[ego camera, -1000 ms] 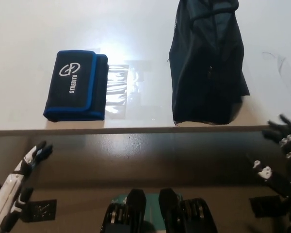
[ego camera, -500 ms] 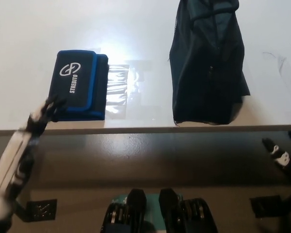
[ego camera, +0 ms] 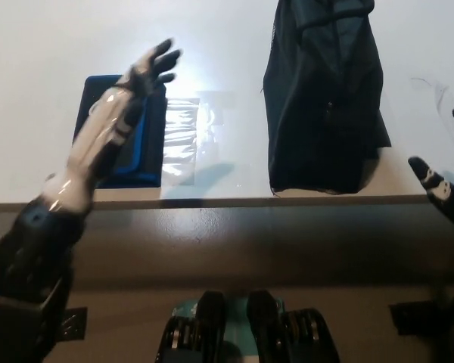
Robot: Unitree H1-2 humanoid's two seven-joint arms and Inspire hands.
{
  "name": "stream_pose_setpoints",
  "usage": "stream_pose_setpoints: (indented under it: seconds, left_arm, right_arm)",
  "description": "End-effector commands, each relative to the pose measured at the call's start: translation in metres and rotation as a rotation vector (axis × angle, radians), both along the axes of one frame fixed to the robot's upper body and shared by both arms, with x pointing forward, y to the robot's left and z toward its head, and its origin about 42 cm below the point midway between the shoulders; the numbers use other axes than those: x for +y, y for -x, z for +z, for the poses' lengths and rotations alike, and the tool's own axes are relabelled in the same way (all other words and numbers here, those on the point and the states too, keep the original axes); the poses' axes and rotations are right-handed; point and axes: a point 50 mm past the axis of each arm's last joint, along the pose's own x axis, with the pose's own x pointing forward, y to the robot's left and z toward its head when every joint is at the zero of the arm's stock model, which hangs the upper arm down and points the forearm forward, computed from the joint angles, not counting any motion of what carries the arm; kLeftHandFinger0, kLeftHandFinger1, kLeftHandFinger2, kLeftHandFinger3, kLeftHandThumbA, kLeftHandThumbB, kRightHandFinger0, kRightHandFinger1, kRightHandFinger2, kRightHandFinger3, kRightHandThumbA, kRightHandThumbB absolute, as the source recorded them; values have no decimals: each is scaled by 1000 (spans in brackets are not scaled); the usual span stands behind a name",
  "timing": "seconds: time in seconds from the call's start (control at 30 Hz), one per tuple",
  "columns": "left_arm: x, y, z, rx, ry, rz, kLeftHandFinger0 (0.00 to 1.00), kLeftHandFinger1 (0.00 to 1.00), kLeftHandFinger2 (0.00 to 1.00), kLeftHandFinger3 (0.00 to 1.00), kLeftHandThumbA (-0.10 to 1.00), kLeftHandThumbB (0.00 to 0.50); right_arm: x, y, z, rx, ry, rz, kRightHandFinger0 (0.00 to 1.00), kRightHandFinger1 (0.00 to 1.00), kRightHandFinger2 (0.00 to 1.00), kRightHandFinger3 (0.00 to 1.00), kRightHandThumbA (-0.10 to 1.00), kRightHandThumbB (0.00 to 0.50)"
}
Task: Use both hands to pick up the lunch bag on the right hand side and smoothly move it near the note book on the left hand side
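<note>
left arm hides most of notebook [ego camera: 147,144]; lunch bag [ego camera: 321,98] top cropped.

the lunch bag [ego camera: 324,94] stands on the table [ego camera: 227,45] to the right of centre, with the note book [ego camera: 140,144] well apart on its left and a plastic sleeve [ego camera: 180,140] just beside the note book's right edge. the left hand [ego camera: 147,72] reaches over the note book, covering much of it. the right hand [ego camera: 452,162] sits at the far right edge, right of the lunch bag and apart from it.

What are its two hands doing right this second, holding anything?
Left hand: open, holding nothing, raised over the blue notebook.
Right hand: open, empty, at the picture's right edge, apart from the dark lunch bag.
</note>
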Motion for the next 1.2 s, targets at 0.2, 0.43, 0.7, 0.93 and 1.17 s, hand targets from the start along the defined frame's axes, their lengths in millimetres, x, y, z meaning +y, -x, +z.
stream_pose_setpoints:
  seconds: [0.2, 0.43, 0.7, 0.93, 1.17]
  left_arm:
    - [-35, -50, 18, 56, -73, -4, 1000, 1000, 1000, 1000, 1000, 394]
    - [-51, -66, 17, 133, -31, -15, 1000, 1000, 1000, 1000, 1000, 356]
    - [-74, -91, 3, 247, -10, 7, 1000, 1000, 1000, 1000, 1000, 391]
    - [-89, -111, -6, 310, -24, 3, 1000, 1000, 1000, 1000, 1000, 413]
    - [-102, -121, -16, 370, -25, -53, 1000, 1000, 1000, 1000, 1000, 442]
  right_arm:
    - [3, -31, 24, -29, -44, 52, 1000, 1000, 1000, 1000, 1000, 375]
    - [1, -49, 32, -17, -95, 87, 1000, 1000, 1000, 1000, 1000, 311]
    - [3, -86, 25, 74, -366, 206, 1000, 1000, 1000, 1000, 1000, 323]
    - [8, -106, 30, 119, -518, 274, 1000, 1000, 1000, 1000, 1000, 358]
    - [16, -120, 26, 169, -647, 339, 1000, 1000, 1000, 1000, 1000, 331]
